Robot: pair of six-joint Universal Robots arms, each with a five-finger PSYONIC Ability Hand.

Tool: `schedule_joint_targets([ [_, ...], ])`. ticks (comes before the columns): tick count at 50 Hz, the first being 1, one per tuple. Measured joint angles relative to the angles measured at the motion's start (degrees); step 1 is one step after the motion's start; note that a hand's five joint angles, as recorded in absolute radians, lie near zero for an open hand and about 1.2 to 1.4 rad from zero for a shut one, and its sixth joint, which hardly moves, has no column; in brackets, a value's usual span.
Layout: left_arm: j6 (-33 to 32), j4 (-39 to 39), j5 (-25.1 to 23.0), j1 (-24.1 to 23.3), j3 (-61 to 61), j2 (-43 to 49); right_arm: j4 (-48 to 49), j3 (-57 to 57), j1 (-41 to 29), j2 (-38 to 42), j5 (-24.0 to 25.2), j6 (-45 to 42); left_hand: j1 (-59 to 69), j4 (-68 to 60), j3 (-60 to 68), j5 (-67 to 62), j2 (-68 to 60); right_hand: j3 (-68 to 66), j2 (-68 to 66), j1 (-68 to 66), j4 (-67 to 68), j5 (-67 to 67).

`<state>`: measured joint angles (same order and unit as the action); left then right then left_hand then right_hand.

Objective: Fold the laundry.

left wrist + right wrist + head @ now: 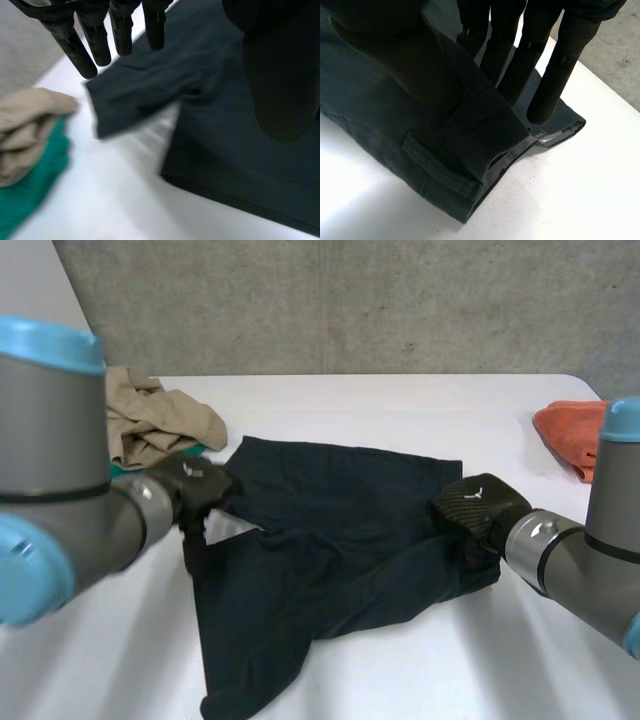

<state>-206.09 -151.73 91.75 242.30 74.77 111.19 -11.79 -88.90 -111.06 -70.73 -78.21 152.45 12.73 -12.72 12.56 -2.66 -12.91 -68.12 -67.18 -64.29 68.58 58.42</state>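
A dark pair of trousers (330, 540) lies spread across the middle of the white table (400, 400), one leg running toward the front edge. My left hand (195, 485) hovers at its left edge, open, fingers (95, 40) straight and apart from the thumb, with a fold of the dark cloth (150, 90) just below the fingertips. My right hand (478, 505) is at the garment's right edge. There its thumb (405, 55) lies on top of the waistband hem (445, 145) and its fingers (555, 75) reach behind it, pinching the cloth.
A crumpled beige cloth (150, 420) lies at the table's back left on top of a green cloth (35, 190), close to my left hand. An orange cloth (572, 435) sits at the right edge. A grey wall stands behind the table.
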Motion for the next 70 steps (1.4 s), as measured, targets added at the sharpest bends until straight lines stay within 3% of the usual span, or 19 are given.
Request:
schedule_joint_targets([
  [5, 4.59, 0.22, -4.64, -0.33, 10.02, -4.05, -0.27, 1.71, 0.13, 1.39, -1.32, 2.88, 0.00, 0.00, 0.00, 0.00, 0.00, 0.00, 0.00, -0.30, 0.00, 0.00],
  [14, 8.75, 1.55, -7.11, -3.18, 14.20, -0.98, -0.44, 1.73, 0.55, 1.29, -3.06, 3.18, 2.24, -2.21, 2.03, -2.05, -1.75, 0.00, 0.00, -0.30, 0.00, 0.00],
  [17, 9.49, 1.73, -6.82, -4.41, 13.83, 0.55, -0.53, 1.47, 0.69, 0.89, -3.42, 3.18, 14.29, -12.77, 12.63, -12.77, -12.90, 0.00, 0.00, -0.29, 0.00, 0.00],
  [18, 9.69, 1.57, -6.53, -4.80, 13.59, 0.99, -0.63, 1.34, 0.73, 0.69, -3.50, 3.18, 25.43, -22.93, 22.87, -22.82, -22.56, 0.00, 0.00, -0.30, 0.00, 0.00],
  [21, 10.07, 0.58, -5.40, -5.59, 12.94, 2.09, -1.05, 0.90, 0.82, 0.02, -3.62, 3.13, 39.45, -37.63, 37.62, -37.30, -37.44, 0.00, 0.00, -0.30, 0.00, 0.00],
  [25, 10.28, -0.80, -3.87, -6.35, 12.27, 3.04, -2.24, 0.13, 1.23, -1.35, -3.48, 2.67, 52.69, -53.20, 52.82, -52.82, -52.83, 0.00, 0.00, -0.30, 0.00, 0.00],
  [27, 10.23, -0.94, -3.46, -6.65, 12.20, 3.17, -3.23, -0.13, 1.43, -2.04, -3.26, 1.96, 52.76, -54.62, 54.15, -53.92, -54.27, 0.00, 0.00, -0.30, 0.00, 0.00],
  [33, 7.62, 1.44, -3.74, -7.64, 13.89, 1.25, -12.99, -2.28, 2.17, -5.89, -1.02, -8.02, 52.76, -55.41, 55.05, -54.16, -55.22, 0.00, 0.00, -0.30, 0.00, 0.00],
  [40, -3.27, 6.86, -4.51, -8.39, 17.57, -2.75, -26.19, -6.80, 6.98, -8.77, 1.35, -30.86, 52.76, -55.41, 55.05, -54.16, -55.22, 0.00, 0.00, -0.30, 0.00, 0.01],
  [43, -6.98, 7.01, -3.61, -7.87, 16.97, -2.65, -25.94, -6.91, 9.16, -8.58, 1.51, -34.73, 52.76, -55.44, 55.11, -54.16, -55.23, 0.00, 0.00, -0.30, 0.00, 0.01],
  [51, -10.69, 2.15, -0.36, -6.72, 8.60, 1.18, -17.97, -2.37, 8.85, -4.75, 0.88, -29.08, 52.76, -55.62, 55.20, -54.90, -55.33, 0.00, 0.00, -0.30, 0.00, 0.02],
  [52, -11.00, -1.51, 1.46, -6.47, 0.97, 4.96, -11.84, 2.79, 6.50, -0.73, -0.08, -22.34, 52.77, -55.63, 55.30, -55.71, -55.41, 0.00, 0.00, -0.30, 0.00, 0.08],
  [57, -10.86, -6.01, 4.14, -6.45, -13.01, 12.20, -3.20, 10.58, 3.68, 5.17, -2.18, -15.30, 52.98, -55.64, 55.32, -55.72, -55.45, 0.00, 0.00, -0.30, 0.00, 0.32],
  [67, -15.62, -12.11, 6.81, -5.49, -45.06, 32.40, 15.91, 25.37, 1.93, 18.52, -7.00, -11.48, 52.98, -55.64, 55.32, -55.72, -55.45, 0.00, 0.00, -0.30, 0.00, 0.33],
  [70, -18.37, -12.46, 6.84, -5.25, -52.40, 38.03, 19.67, 29.58, 1.47, 23.55, -7.74, -11.69, 52.37, -55.10, 54.42, -55.17, -54.50, 14.44, 14.21, 11.66, -14.46, -14.47],
])
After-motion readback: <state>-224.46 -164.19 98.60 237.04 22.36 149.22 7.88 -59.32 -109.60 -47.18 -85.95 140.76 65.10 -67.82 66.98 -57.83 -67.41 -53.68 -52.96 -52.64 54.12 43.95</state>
